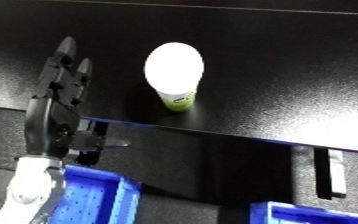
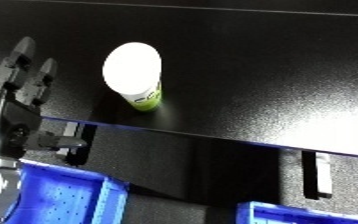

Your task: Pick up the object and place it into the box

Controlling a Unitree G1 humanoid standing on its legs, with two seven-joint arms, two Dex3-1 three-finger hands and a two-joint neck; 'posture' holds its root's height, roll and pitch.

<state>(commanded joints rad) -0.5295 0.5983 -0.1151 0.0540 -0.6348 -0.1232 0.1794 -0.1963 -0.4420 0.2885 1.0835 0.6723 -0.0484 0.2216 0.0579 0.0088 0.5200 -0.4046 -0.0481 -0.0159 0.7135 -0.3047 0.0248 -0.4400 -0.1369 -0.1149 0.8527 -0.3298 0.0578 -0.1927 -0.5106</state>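
Observation:
A cup with a white lid and a green and white body point(image 1: 175, 74) stands upright on the black table point(image 1: 273, 75). My left hand point(image 1: 58, 107) hovers to the left of the cup with its fingers straight and pointing away from me, thumb sticking out to the right near the table's front edge. A gap of dark table separates the hand from the cup. The hand holds nothing. A blue bin point(image 1: 94, 196) sits below the table's edge under my left forearm. My right hand appears in neither view.
A second blue bin point(image 1: 318, 214) shows at the bottom right. The table's front edge point(image 1: 246, 139) runs diagonally across the views. A dark bracket with a light strip point(image 1: 333, 172) hangs below the table at the right.

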